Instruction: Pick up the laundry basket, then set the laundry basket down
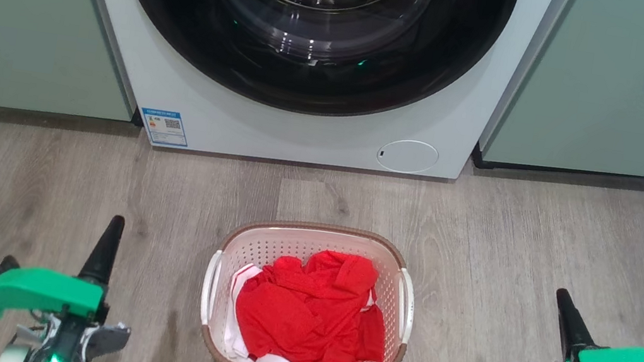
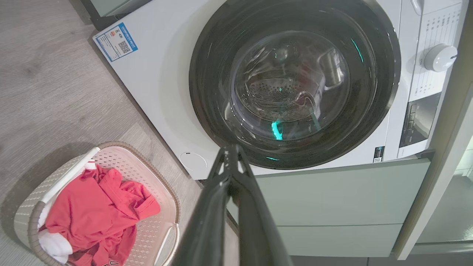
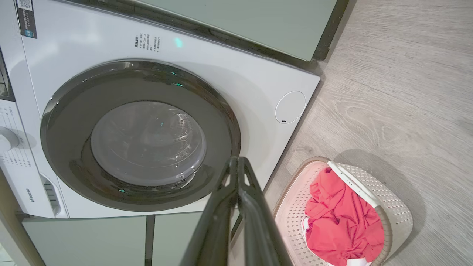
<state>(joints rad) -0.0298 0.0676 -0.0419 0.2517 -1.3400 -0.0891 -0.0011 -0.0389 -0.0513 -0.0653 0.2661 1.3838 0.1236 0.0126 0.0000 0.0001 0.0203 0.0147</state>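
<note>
L gripper, low at the robot's left: two dark fingers pressed together, nothing btwn them. R gripper, low at its right: same, fingers together and empty (each wrist view confirms it, the tips meeting in a closed point). Both hang above the floor, well apart from the laundry basket. The basket sits upright on the floor btwn them, in front of the washer, w/ a strip of bare floor separating basket and machine. Inside it: a crumpled red garment lying over a white item. Pale green cabinets flank the washer.

Progress, as a judgement: the basket is down on the floor w/ neither gripper on it. That fits a basket waiting to be lifted, and equally one lifted and put back down; can't tell which.

Hard to see: the washer top is cut off in the head view. Whatever is behind the dark door glass is unclear. The white item is mostly buried under the red. The basket is clipped by the frame edge in both wrist views.
</note>
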